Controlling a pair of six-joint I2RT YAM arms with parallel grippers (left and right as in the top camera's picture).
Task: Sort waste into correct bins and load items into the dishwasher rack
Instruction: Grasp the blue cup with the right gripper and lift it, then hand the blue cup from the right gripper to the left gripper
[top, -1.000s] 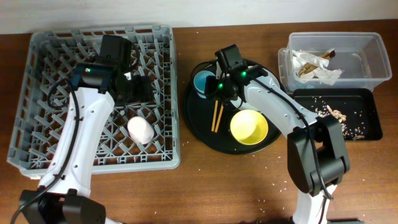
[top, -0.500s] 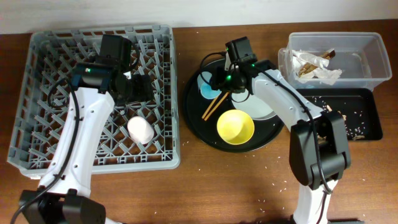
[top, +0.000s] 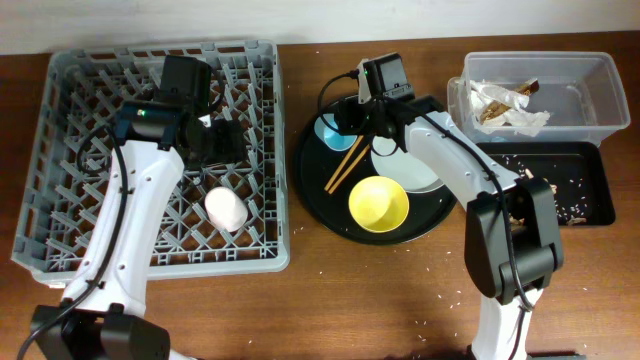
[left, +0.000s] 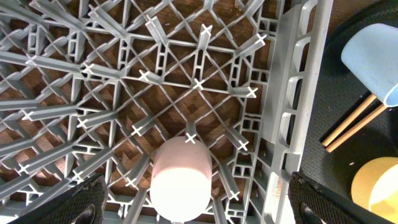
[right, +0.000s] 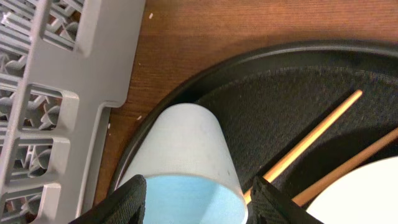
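Overhead: a large square grey plastic rack (top: 60, 160) fills the worktop's left side. A small pink cup (top: 226, 210) lies in it, toward the near edge, below the left hand (top: 222, 140). Mid-worktop, a round black tray (top: 310, 190) carries a yellow bowl (top: 378, 203), thin wooden chopsticks (top: 345, 165), a white plate (top: 418, 172) and a light-blue cup (top: 326, 130). The right hand (top: 350, 120) is at that cup. In the far right corner, a clear plastic tub (top: 590, 90) holds crumpled white napkins (top: 505, 105).

Left wrist: the left hand's fingers (left: 87, 202) stand wide apart, empty, above the pink cup.

Right wrist: the right hand's fingers (right: 130, 199) bracket the light-blue cup's rim. Whether they grip it, I cannot tell.
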